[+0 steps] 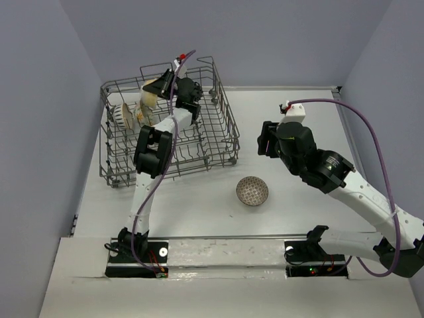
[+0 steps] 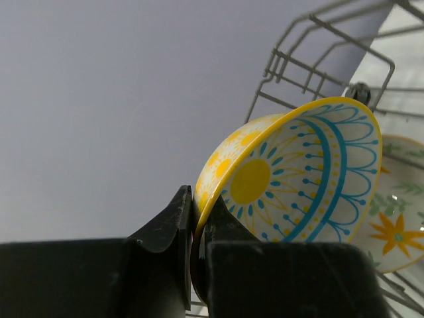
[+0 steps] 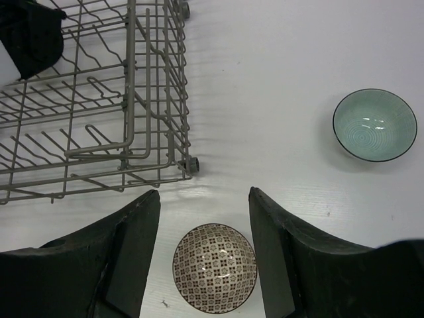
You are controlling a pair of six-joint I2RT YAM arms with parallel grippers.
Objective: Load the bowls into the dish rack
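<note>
Our left gripper (image 2: 199, 211) pinches the rim of a yellow-flowered bowl (image 2: 298, 172), held tilted on edge over the dish rack (image 1: 222, 126) beside a second flowered bowl (image 2: 397, 228). Our right gripper (image 3: 204, 199) hangs spread above the brown-patterned bowl (image 3: 214, 267) on the table (image 3: 278, 66); we see a teal bowl (image 3: 374, 124) well apart.

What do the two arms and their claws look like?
The left arm and right arm both have white links, bulky black joints and a purple cable looped alongside. The left claw and right claw each have two matte black wedge-shaped fingers.
</note>
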